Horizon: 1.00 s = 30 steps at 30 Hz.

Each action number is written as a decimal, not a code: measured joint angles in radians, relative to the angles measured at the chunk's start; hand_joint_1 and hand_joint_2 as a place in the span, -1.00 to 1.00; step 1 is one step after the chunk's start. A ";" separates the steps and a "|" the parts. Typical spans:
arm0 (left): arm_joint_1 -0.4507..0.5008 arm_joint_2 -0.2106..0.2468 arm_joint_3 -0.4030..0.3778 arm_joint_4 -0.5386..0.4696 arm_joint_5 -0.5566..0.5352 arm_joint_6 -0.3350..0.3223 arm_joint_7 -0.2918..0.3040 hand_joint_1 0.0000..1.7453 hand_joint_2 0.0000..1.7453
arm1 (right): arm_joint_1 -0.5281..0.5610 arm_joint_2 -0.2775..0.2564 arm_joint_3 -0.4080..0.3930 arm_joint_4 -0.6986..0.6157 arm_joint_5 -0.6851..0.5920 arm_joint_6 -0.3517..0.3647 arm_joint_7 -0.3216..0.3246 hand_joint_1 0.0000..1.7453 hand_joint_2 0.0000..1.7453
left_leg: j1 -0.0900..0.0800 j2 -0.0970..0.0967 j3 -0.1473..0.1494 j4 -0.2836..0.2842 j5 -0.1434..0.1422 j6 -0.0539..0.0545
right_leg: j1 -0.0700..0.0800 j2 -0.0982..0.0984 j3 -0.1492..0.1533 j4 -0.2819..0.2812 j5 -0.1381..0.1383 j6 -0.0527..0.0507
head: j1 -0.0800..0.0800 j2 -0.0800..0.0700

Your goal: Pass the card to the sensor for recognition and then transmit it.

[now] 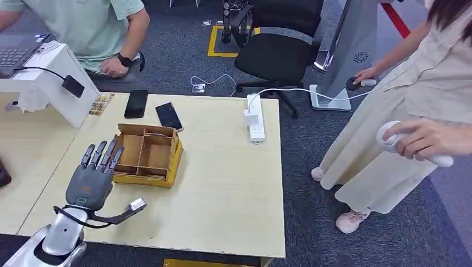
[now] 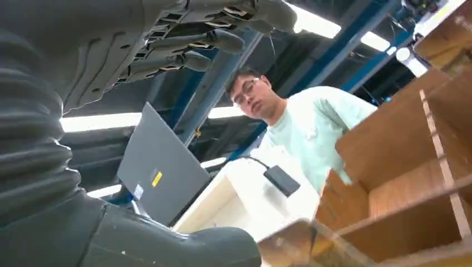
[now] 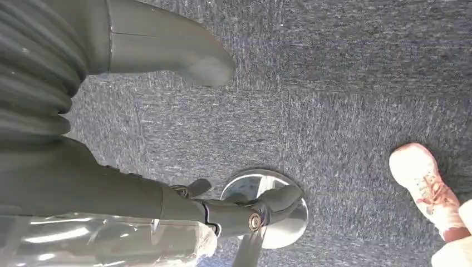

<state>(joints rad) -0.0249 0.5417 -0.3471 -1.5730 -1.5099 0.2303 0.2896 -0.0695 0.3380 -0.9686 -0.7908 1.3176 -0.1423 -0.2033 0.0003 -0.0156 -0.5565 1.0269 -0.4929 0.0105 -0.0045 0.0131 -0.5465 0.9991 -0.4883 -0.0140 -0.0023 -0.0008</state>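
Note:
My left hand (image 1: 92, 173) is raised over the table, fingers stretched out and apart, right beside the left wall of a brown cardboard box (image 1: 147, 154) with dividers. It holds nothing. The left wrist view looks past the fingers (image 2: 211, 39) and thumb (image 2: 167, 245) into the box compartments (image 2: 412, 211). A small black sensor (image 1: 73, 85) on a cable hangs against the white stand (image 1: 53, 78) at the back left. A small stack of card-like pieces (image 1: 102, 104) lies at the stand's foot. My right hand (image 3: 167, 55) hangs over the carpet with nothing in it.
Two dark phones (image 1: 136, 103) (image 1: 168, 115) lie behind the box. A white power strip (image 1: 255, 119) sits at the table's right rear. A person sits behind the stand by a laptop (image 1: 16, 50). Another person stands right of the table holding controllers (image 1: 414, 147).

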 joint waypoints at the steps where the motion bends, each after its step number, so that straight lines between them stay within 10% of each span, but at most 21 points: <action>1: -0.018 -0.004 -0.004 0.018 0.000 0.002 -0.009 -1.00 1.00 | 0.000 0.000 0.000 0.000 0.000 0.000 0.000 -1.00 1.00 | 0.000 0.000 0.000 0.000 0.000 0.000 | 0.000 0.000 0.000 0.000 0.000 0.000 | 0.000 0.000; 18: -0.164 -0.045 -0.105 0.243 0.000 0.004 -0.082 -1.00 1.00 | 0.002 0.001 -0.005 0.000 0.010 0.003 0.000 -1.00 1.00 | 0.000 0.001 0.000 0.000 0.000 0.000 | 0.000 0.001 -0.001 0.000 0.000 0.000 | 0.000 0.000; 30: -0.154 0.000 -0.106 0.265 0.000 -0.028 -0.015 -1.00 1.00 | 0.009 0.001 -0.019 -0.002 0.008 0.003 0.000 -1.00 1.00 | 0.000 0.001 0.000 0.000 0.000 0.000 | 0.000 0.001 0.000 0.000 0.000 0.000 | 0.000 0.000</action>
<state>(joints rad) -0.1793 0.5417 -0.4535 -1.3081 -1.5099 0.2022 0.2747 -0.0602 0.3387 -0.9877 -0.7923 1.3256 -0.1392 -0.2037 0.0005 -0.0145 -0.5566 1.0269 -0.4928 0.0103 -0.0043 0.0145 -0.5470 0.9993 -0.4882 -0.0140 -0.0023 -0.0008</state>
